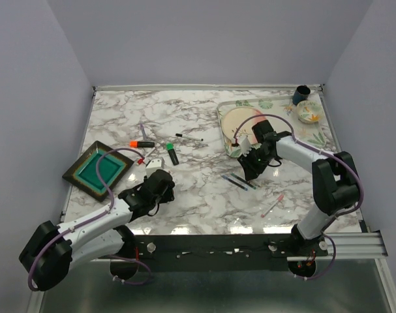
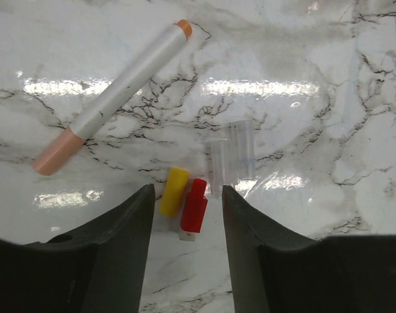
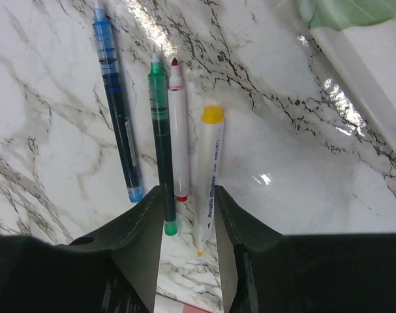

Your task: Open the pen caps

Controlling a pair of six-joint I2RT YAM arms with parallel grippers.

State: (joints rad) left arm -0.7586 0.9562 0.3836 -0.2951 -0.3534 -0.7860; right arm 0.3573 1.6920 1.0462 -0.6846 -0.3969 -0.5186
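A loose yellow cap [image 2: 174,191] and a red cap [image 2: 195,205] lie side by side on the marble, just beyond and between the tips of my open left gripper [image 2: 184,218]. Clear caps [image 2: 231,156] lie right behind them. A silver pen with a peach cap [image 2: 113,98] lies slanted at the upper left. My right gripper [image 3: 188,215] stands open over the ends of an uncapped green pen [image 3: 162,143] and a yellow-tipped marker [image 3: 209,176]. A red marker [image 3: 178,130] and a blue pen [image 3: 117,111] lie alongside, both uncapped. Neither gripper holds anything.
An orange-capped highlighter [image 1: 142,143], a green-capped highlighter [image 1: 172,153] and a thin black pen [image 1: 188,137] lie at centre left. A pink pen [image 1: 273,205] lies near the front right. A teal tray [image 1: 98,169] sits left. A patterned tray [image 1: 318,134] with a plate, bowl and cup is at the back right.
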